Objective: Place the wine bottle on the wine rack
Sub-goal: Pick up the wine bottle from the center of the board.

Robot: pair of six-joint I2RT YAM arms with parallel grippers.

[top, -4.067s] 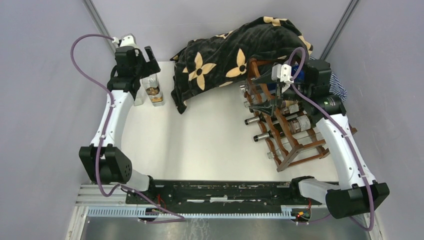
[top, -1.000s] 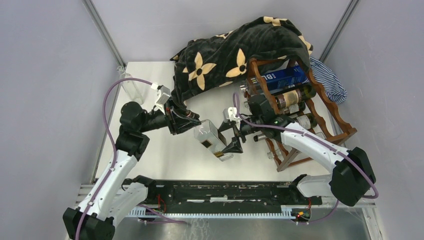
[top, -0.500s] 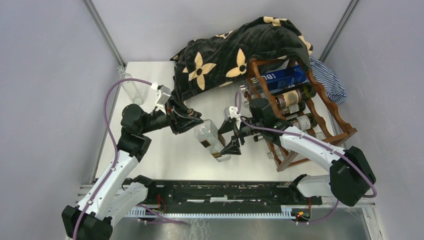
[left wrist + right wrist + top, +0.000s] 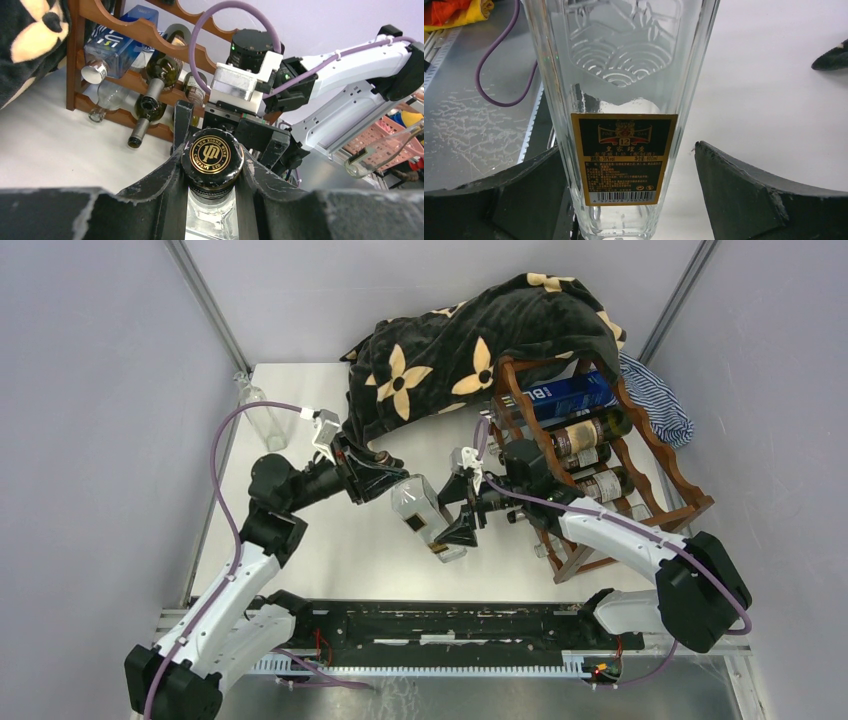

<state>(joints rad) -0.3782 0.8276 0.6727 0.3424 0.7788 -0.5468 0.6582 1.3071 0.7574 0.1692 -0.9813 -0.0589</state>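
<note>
Two bits of writing you can actually read. The black and gold cap (image 4: 212,156) says something like "LUN XIONG WINE COMPANY LTD" round a logo. The black label (image 4: 624,157) on the wine bottle (image 4: 425,518) has a big "12" over a barcode, and the small Chinese print under it is too tiny to make out. A blue bottle (image 4: 565,397) in the wine rack (image 4: 73,60) shows only "BL" from above, with the rest cut off by a rail.

Your left gripper (image 4: 212,170) is pinching the clear bottle's neck just under the cap, holding it tilted in the air over the white table (image 4: 330,550), left of the rack. Your right gripper (image 4: 634,190) is spread wide on either side of the glass body. One pad clearly stands off it, and for the other you can't tell.

Most of the rack's back end is buried under a black blanket with cream flowers (image 4: 450,350), and a striped cloth (image 4: 660,405) pokes out behind. An empty clear bottle (image 4: 262,420) stands at the table's far left edge. Plain grey walls all round.
</note>
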